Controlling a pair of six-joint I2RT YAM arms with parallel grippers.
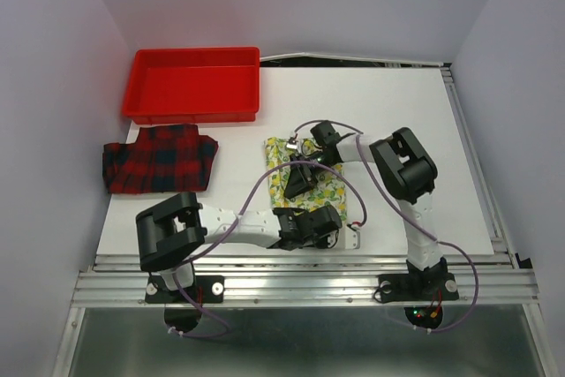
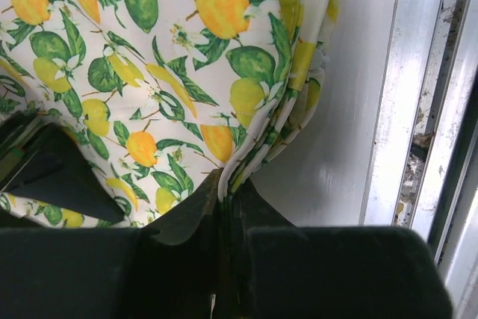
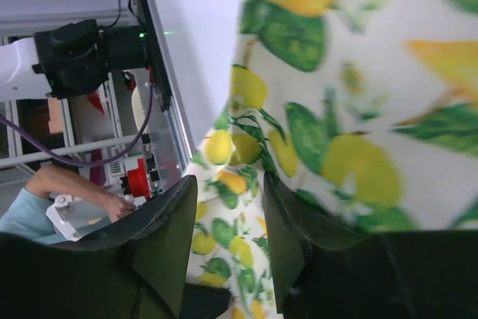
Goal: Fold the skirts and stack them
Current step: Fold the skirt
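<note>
I pinch the lemon skirt [image 2: 134, 72] edge in my left gripper [image 2: 224, 193] to carry a fold; my right gripper [image 3: 228, 218] straddles it half-open, unclamped

Left wrist view: the lemon skirt [image 2: 149, 57] runs off the top and left edges. Its folded corner vanishes between the closed fingers of the left claw [image 2: 224, 193], whose body is cut off by the bottom edge.

Right wrist view: the skirt fills the right side, blurred, and is cut off at the top and right. The right claw [image 3: 230, 184] is cropped at the bottom. Whether cloth lies between its parted fingers or only behind them cannot be told. A person [image 3: 75, 188] at lower left is small and partly out of frame.

Top view: both claws cover much of the skirt, hiding its folds. Only the right claw's fingertips show.
</note>
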